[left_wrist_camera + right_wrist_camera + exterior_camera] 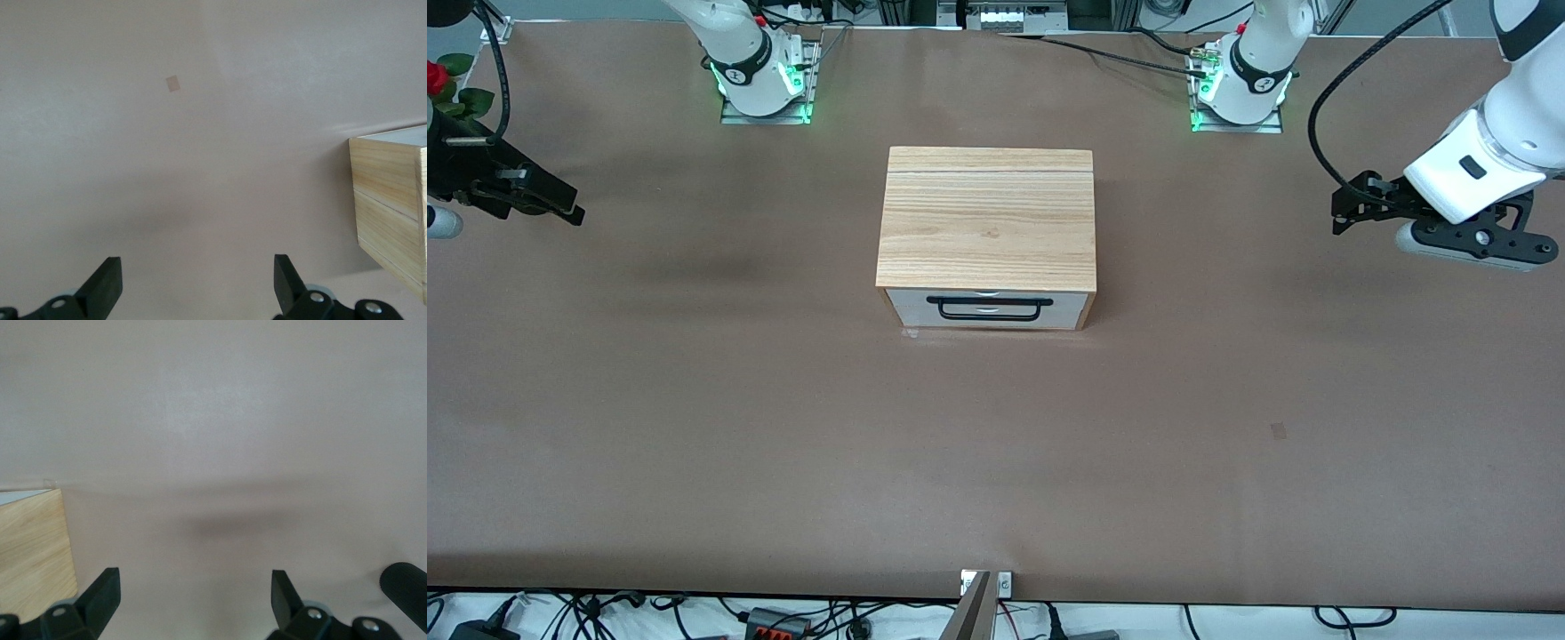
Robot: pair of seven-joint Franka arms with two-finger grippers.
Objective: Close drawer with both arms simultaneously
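The drawer (911, 308) has a white front and a black wire handle (989, 308). It sits in the oak-grain box (987, 218) at the table's middle, its front about level with the box's front edge. My left gripper (1344, 213) hangs open and empty above the table toward the left arm's end, well apart from the box. Its wrist view shows open fingers (107, 283) and the box's side (390, 200). My right gripper (567, 209) hangs open and empty toward the right arm's end. Its wrist view shows open fingers (103, 593) and the box's corner (33, 553).
The brown table (783, 427) has a small square patch (1279, 431), also in the left wrist view (173, 83). A red rose (436, 76) stands at the right arm's end. Cables run along the table's near edge.
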